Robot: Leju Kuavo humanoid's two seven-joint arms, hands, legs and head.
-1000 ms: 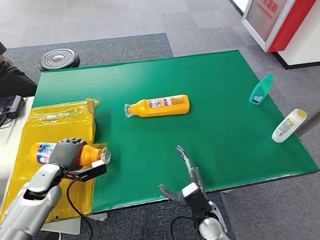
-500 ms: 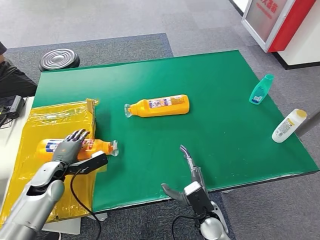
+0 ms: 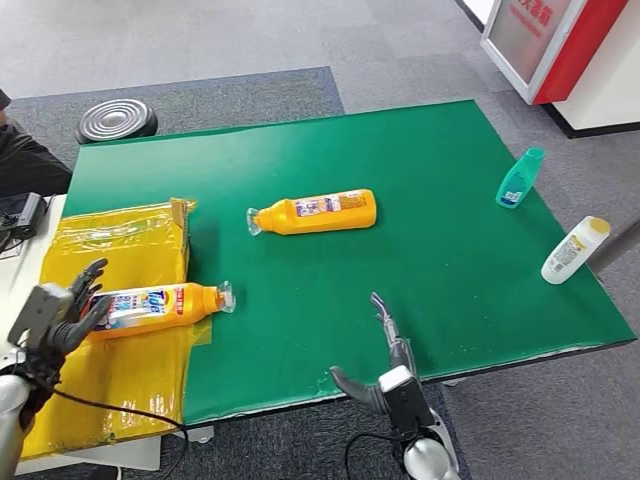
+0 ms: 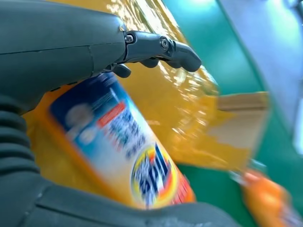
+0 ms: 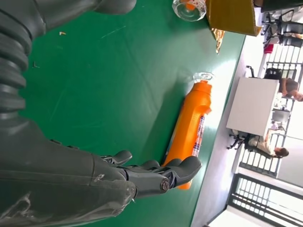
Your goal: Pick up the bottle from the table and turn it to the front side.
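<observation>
Green table (image 3: 453,160) is sitting on grey carpet (image 3: 226,40). Yellow plastic sheet (image 3: 113,235) is covering the table's left end, w/ a cardboard flap (image 3: 180,212) standing up at its inner edge. Teal bottle (image 3: 519,180) is standing at the right edge. White bottle (image 3: 573,250) w/ yellow cap is standing nearer along the same edge, apart from the teal one. Black ribbed disc (image 3: 117,120) is resting on the floor past the far-left corner. Red/white sign (image 3: 558,40) is standing far right. Person's dark sleeve (image 3: 26,165) is showing at the left edge, black device (image 3: 23,212) just below it. Right wrist view: white desk (image 5: 252,106) is standing in the bkgd, a person (image 5: 266,144) sitting beside it.
</observation>
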